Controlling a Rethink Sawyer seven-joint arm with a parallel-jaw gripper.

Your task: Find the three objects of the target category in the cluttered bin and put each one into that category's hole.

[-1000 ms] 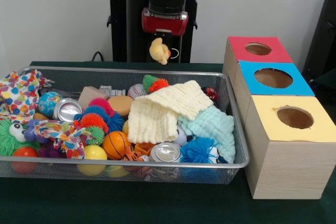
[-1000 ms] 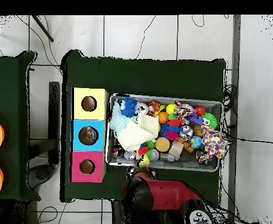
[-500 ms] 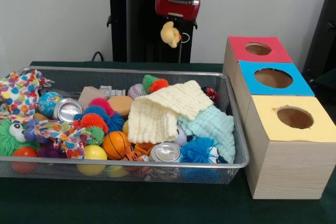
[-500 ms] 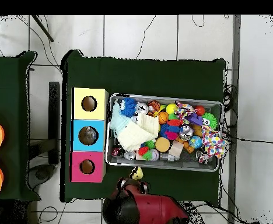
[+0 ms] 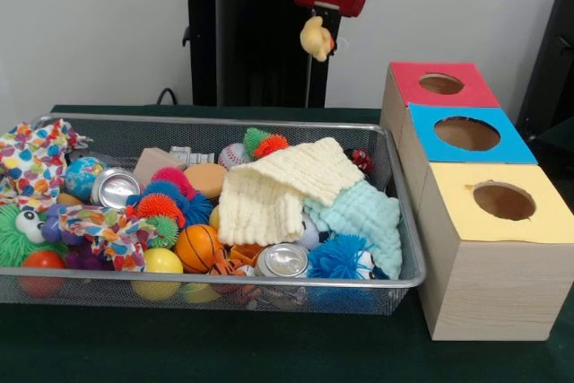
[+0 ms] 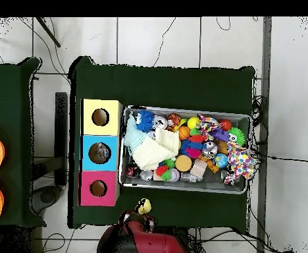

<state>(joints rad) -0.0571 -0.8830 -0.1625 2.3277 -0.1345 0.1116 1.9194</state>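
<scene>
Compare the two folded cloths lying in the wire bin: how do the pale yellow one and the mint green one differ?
The pale yellow cloth lies on top, overlapping the mint green cloth, which is partly tucked beneath it. In the front view the yellow cloth sits nearer the middle of the wire bin; the green cloth hangs against the bin's wall beside the boxes. More of the yellow cloth shows. Both share a ribbed, waffle-like weave and rest on the toys.

Wire-mesh metal bin (image 5: 395, 221); waffle-textured cloths (image 5: 269, 190); shiny metal cans (image 5: 115, 187); glossy smooth balls (image 5: 197, 247). On the robot's left, matt wood-grain boxes (image 5: 489, 289) with coloured tops. Matt dark green cloth covers the tabletop (image 5: 269, 347).
</scene>
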